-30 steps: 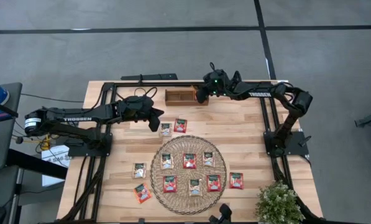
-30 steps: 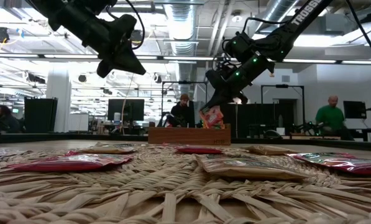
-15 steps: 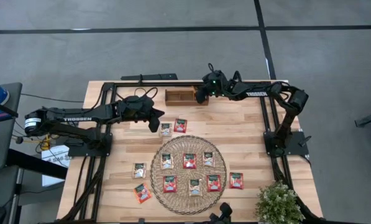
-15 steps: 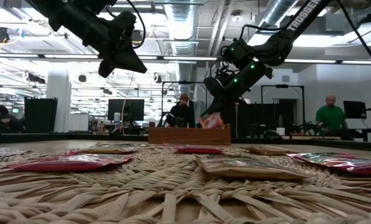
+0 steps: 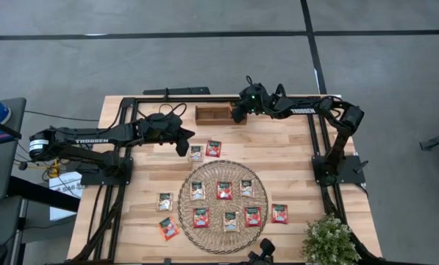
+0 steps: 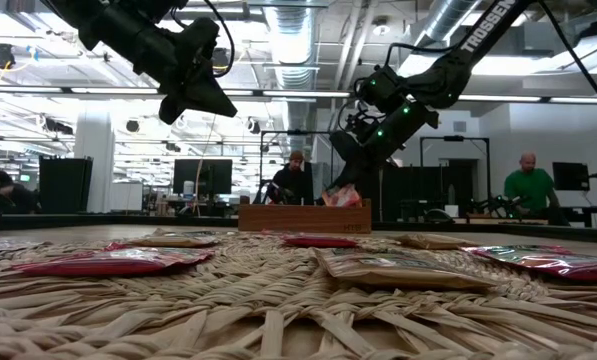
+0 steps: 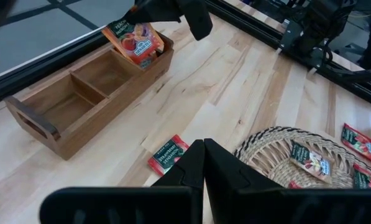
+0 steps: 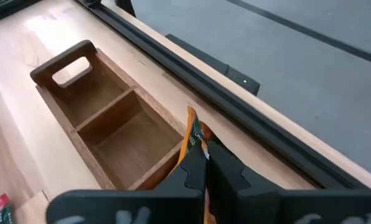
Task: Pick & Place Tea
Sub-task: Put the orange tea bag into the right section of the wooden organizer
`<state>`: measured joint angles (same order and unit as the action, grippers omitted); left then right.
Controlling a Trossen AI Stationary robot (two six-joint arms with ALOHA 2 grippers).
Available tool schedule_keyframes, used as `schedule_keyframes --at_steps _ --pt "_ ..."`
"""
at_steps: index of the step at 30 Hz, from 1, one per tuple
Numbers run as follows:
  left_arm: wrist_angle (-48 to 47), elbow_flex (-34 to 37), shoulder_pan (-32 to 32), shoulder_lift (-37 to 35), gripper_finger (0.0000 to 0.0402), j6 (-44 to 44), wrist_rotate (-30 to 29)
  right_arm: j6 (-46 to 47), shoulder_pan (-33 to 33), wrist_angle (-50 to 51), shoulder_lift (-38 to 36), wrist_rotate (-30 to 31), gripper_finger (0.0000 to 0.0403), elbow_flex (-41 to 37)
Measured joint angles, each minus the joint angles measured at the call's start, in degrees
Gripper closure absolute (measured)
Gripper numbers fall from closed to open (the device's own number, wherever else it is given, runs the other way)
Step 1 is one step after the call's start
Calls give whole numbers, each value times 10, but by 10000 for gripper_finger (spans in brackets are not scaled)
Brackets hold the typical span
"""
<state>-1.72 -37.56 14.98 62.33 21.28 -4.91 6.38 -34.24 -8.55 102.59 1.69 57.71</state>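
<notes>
Wooden worktop (image 5: pixel 293 158), woven mat (image 5: pixel 223 237) centre. Right pincer (image 7: pixel 149 14) closed on an orange sachet (image 7: pixel 136 41), holding it over the tray's (image 5: pixel 213 113) end compartment. Left pincer (image 5: pixel 181 148) closed, empty, above two sachets (image 5: pixel 204 151) beside the mat; others lie on and around the mat.

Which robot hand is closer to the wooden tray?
The right. The right gripper is at the tray's right end, holding a sachet over it. The left gripper hangs farther off, above the two sachets lying below the tray.
</notes>
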Motion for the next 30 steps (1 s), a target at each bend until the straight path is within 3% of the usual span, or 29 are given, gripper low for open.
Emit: schedule_keyframes --at_steps 11,22,30 --pt "0 0 0 0 401 0 0 -24 0 -3 0 0 400 0" --pt "0 0 0 0 401 0 0 -24 0 -1 0 1 306 0" --pt "0 0 0 0 401 0 3 -23 0 7 -2 8 290 3"
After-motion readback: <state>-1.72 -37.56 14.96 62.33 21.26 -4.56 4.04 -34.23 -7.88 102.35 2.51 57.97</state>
